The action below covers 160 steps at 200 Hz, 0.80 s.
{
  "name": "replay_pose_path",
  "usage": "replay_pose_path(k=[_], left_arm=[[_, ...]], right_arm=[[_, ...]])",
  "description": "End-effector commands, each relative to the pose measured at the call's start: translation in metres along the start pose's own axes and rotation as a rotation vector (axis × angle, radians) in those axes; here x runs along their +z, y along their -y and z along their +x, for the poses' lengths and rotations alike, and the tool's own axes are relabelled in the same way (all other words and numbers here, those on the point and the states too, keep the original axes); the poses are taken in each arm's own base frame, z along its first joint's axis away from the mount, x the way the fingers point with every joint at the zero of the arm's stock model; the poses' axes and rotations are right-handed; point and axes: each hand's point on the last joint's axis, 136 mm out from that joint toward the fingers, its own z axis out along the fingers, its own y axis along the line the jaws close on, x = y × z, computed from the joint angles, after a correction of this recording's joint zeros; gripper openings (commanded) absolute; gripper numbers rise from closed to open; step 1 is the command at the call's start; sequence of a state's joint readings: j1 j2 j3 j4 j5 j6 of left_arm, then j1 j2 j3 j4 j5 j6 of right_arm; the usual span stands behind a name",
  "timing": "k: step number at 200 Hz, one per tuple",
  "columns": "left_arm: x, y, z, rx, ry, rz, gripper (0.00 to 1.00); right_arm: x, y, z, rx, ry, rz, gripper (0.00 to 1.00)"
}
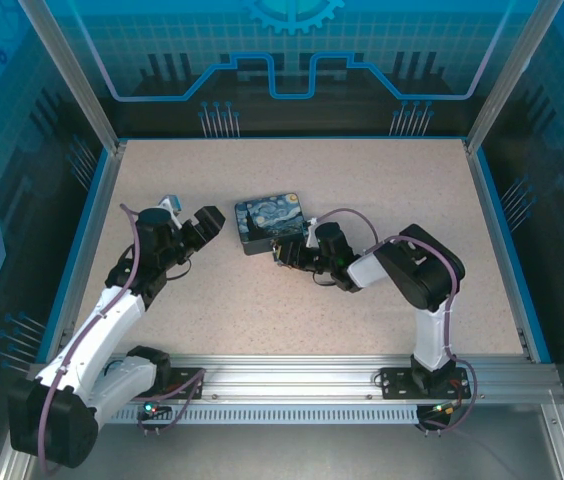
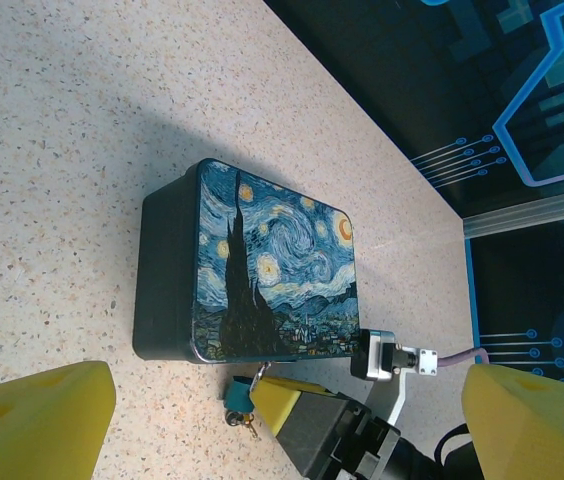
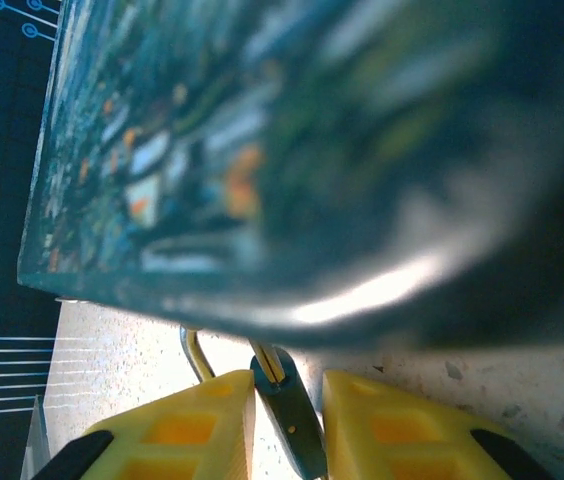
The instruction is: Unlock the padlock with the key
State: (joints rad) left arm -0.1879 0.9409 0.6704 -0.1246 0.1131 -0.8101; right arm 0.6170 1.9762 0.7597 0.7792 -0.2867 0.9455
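On your right gripper (image 3: 288, 390), jaws closely flanked the padlock (image 3: 292, 430), lower centre, likely to steady it; pinching or not, I couldn't tell. Your left gripper (image 2: 287, 385) gaped wide.

left arm (image 1: 112, 310) stretched forward from its base, wrist turned right; left gripper (image 1: 210, 224) well above the table, jaws wide apart. right arm (image 1: 424, 290) folded at the elbow, forearm pointing left; right gripper (image 1: 284, 252) low, fingers (image 3: 197, 420) drawn to a narrow gap.

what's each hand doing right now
left hand: open, empty
right hand: around padlock, grip cannot be told
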Motion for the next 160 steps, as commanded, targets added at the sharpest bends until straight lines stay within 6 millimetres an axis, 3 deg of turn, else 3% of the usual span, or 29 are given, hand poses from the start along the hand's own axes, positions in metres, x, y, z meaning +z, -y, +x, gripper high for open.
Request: replay_pose_path(k=[1,35,79,160], left_arm=[[-0.003,0.001,0.000,0.006,0.004,0.009,0.90],[-0.003,0.001,0.000,0.006,0.002,0.006,0.91],[-0.004,0.001,0.000,0.010,0.000,0.005,0.90],[0.000,-0.002,0.021,-0.008,-0.052,0.032,0.90]], right_arm=[[0.008,0.023,0.032,0.031,-0.087,0.075,0.20],[0.004,0.017,0.027,0.038,-0.054,0.053,0.11],[-0.004,0.010,0.015,0.107,0.023,0.030,0.07],[-0.024,0.023,-0.011,0.246,0.199,0.091,0.03]])
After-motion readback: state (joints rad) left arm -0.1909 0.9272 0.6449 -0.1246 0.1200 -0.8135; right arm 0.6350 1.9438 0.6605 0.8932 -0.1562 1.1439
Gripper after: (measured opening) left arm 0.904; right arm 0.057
